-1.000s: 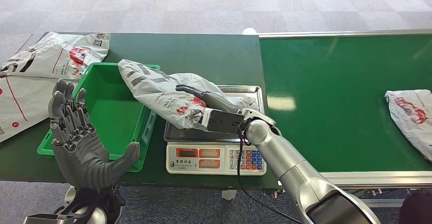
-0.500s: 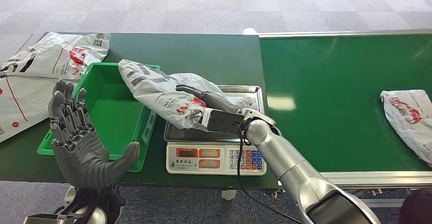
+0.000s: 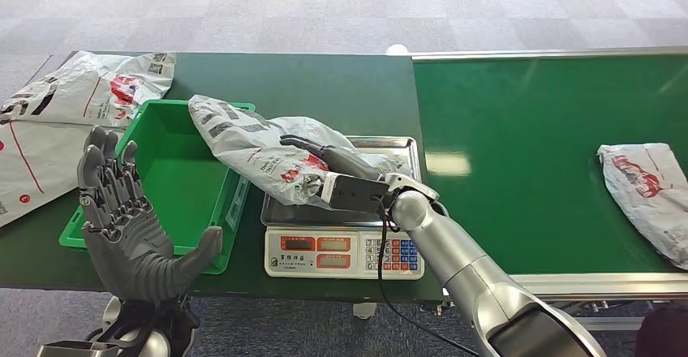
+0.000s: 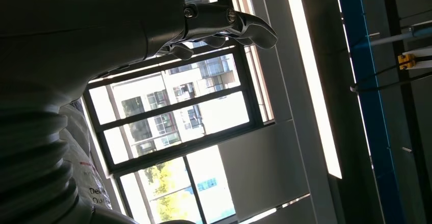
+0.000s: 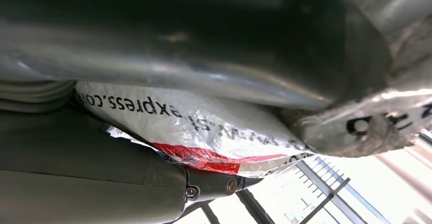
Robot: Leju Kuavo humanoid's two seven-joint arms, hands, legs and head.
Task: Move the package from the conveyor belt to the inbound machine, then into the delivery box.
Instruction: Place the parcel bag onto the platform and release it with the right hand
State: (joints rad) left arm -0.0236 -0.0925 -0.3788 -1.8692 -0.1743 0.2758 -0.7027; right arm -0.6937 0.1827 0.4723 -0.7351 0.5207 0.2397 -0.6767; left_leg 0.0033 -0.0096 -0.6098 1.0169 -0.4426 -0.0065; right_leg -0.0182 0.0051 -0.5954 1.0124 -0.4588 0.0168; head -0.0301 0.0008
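Observation:
A grey plastic package (image 3: 255, 142) with red and black print lies tilted across the steel pan of the scale (image 3: 345, 243), its far end hanging over the green box (image 3: 174, 180). My right hand (image 3: 337, 174) grips the package over the pan; up close the bag (image 5: 214, 127) sits pressed between its fingers. My left hand (image 3: 130, 219) is raised with palm up and fingers spread, holding nothing, near the front left corner of the box. A second grey package (image 3: 649, 191) lies on the green conveyor belt (image 3: 535, 146) at the far right.
Two more grey bags (image 3: 73, 97) lie on the dark green table (image 3: 324, 89) left of the box. The scale's display and keypad face me at the table's front edge. Grey carpet lies beyond the table.
The package on the conveyor belt has slid a little to the left. Both hands and the held package have stayed where they were.

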